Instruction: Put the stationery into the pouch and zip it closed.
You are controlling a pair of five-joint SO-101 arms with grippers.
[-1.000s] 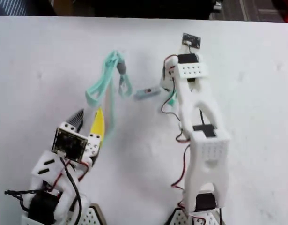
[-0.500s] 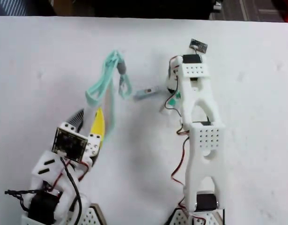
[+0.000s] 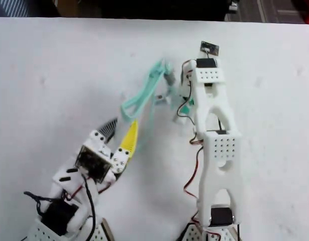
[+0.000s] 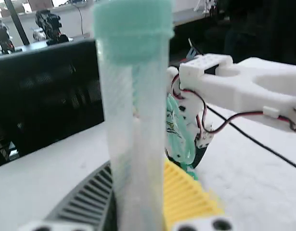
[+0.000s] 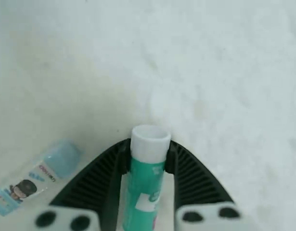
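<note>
Pouch gripped in the left claw, glue stick in the right

The pouch (image 3: 144, 95) is see-through plastic with a mint-green band along its top, and it stands up out of the left claw (image 3: 119, 131), which clamps its lower end. The glue stick (image 5: 148, 168), green with a white cap, is pinched between the right claw's (image 5: 148, 149) black fingers, cap pointing outward. A small tube with a pale blue cap (image 5: 37, 180) lies flat on the table, just beside that claw.

Seen from above, the right arm (image 3: 214, 105) covers most of its gripper (image 5: 148, 150) and part of the glue stick (image 5: 146, 185) in it, while the blue-capped stick (image 5: 30, 185) runs off the wrist picture's edge.
</note>
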